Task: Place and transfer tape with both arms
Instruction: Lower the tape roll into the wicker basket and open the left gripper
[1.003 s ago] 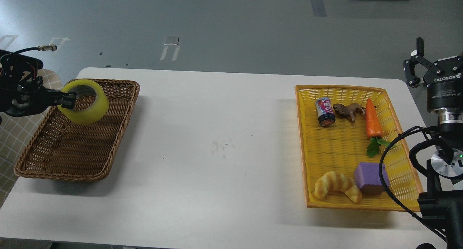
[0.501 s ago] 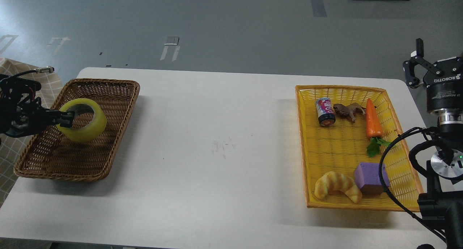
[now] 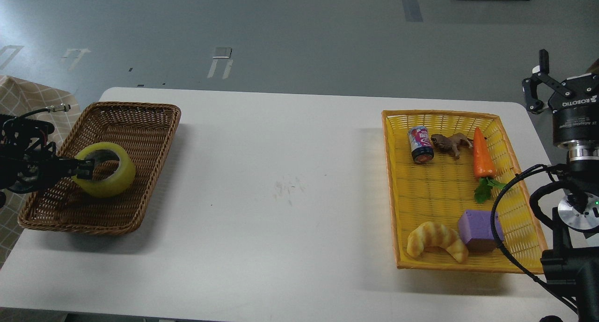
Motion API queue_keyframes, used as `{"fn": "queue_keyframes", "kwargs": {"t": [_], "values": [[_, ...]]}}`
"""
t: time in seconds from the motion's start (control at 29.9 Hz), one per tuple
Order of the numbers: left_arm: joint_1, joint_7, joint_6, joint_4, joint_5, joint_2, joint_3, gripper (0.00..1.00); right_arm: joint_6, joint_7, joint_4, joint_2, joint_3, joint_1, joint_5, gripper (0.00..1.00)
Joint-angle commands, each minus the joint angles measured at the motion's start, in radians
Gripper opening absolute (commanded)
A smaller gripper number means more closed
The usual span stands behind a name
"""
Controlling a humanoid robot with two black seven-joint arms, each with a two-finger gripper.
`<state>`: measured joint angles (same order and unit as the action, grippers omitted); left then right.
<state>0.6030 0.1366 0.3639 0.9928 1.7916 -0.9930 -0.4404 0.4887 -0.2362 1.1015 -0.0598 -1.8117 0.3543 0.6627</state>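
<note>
The tape (image 3: 108, 176), a yellowish roll with a pale core, is low inside the brown wicker basket (image 3: 140, 125) at the table's left. My left gripper (image 3: 84, 168) comes in from the left edge and is shut on the roll's left wall, one finger inside the core. I cannot tell if the roll touches the basket floor. My right gripper (image 3: 538, 85), marked ROBOTIQ, is held up beyond the table's right edge, open and empty.
A yellow basket (image 3: 398, 195) at the right holds a can (image 3: 420, 144), a brown toy animal (image 3: 450, 143), a carrot (image 3: 482, 153), a purple block (image 3: 479, 229) and a croissant toy (image 3: 436, 240). White table (image 3: 281, 181) between baskets.
My left gripper has lowered the tape from above the wicker basket's rim down into the basket, drawing slightly toward me. The right arm has not moved.
</note>
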Motion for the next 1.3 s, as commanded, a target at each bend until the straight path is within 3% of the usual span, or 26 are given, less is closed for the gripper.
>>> {"fn": "queue_keyframes", "kwargs": {"t": [0.0, 0.37, 0.4, 0.43, 0.47, 0.5, 0.87, 1.07, 1.27], "values": [[0.0, 0.0, 0.001, -0.008, -0.004, 0.01, 0.0, 0.0, 0.0, 0.0, 0.0, 0.0, 0.0, 0.0, 0.0, 0.99], [0.0, -0.002, 0.001, -0.032, -0.008, 0.027, 0.0, 0.01, 0.0, -0.002, 0.0, 0.0, 0.0, 0.0, 0.0, 0.99], [0.0, -0.002, 0.001, -0.032, -0.011, 0.027, -0.001, 0.24, 0.0, 0.0, 0.0, 0.0, 0.0, 0.0, 0.0, 1.0], [0.0, -0.002, 0.001, -0.032, -0.02, 0.027, -0.001, 0.55, 0.0, 0.0, 0.0, 0.0, 0.0, 0.0, 0.0, 0.99], [0.0, -0.002, 0.001, -0.032, -0.024, 0.027, -0.001, 0.7, 0.0, 0.0, 0.0, 0.0, 0.0, 0.0, 0.0, 1.0], [0.0, -0.002, 0.001, -0.032, -0.038, 0.027, -0.001, 0.77, 0.0, -0.002, 0.0, 0.0, 0.0, 0.0, 0.0, 0.99], [0.021, -0.002, 0.003, -0.017, -0.132, 0.007, -0.014, 0.89, 0.0, 0.0, 0.0, 0.0, 0.0, 0.0, -0.005, 1.0], [0.168, 0.003, 0.016, -0.002, -0.328, -0.045, -0.018, 0.94, 0.0, 0.0, 0.001, 0.0, 0.0, 0.002, -0.005, 1.0], [0.329, 0.078, 0.018, 0.015, -0.622, -0.05, -0.021, 0.97, 0.0, 0.002, 0.001, -0.009, 0.0, 0.014, -0.005, 1.0]]}}
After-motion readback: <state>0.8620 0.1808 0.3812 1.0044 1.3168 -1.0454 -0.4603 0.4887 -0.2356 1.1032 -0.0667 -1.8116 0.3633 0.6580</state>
